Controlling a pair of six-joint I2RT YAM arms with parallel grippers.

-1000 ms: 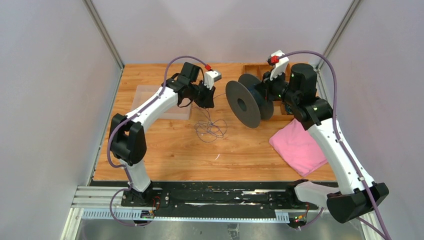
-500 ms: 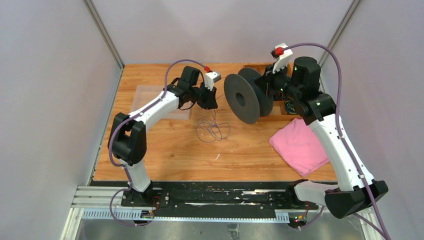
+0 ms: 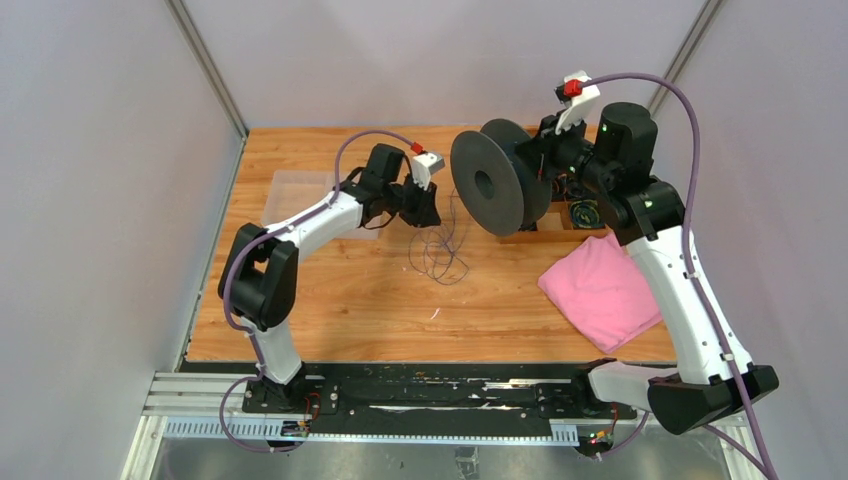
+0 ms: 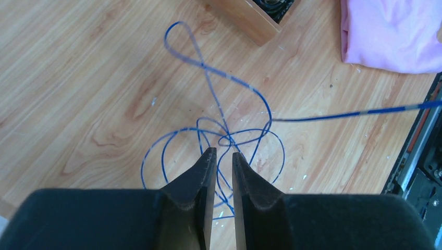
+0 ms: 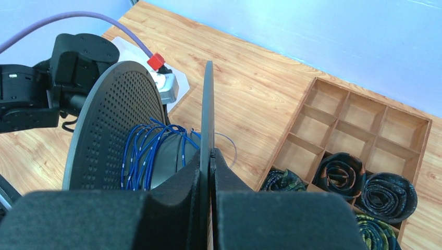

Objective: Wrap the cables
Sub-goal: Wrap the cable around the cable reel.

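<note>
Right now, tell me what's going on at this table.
The right hand is clamped on the rim of a black spool, holding it up off the table with some blue cable wound on its hub. The left hand hovers over the loose cable loops lying on the table, its fingers slightly apart; no strand visibly sits between them. One strand runs off towards the spool.
</note>
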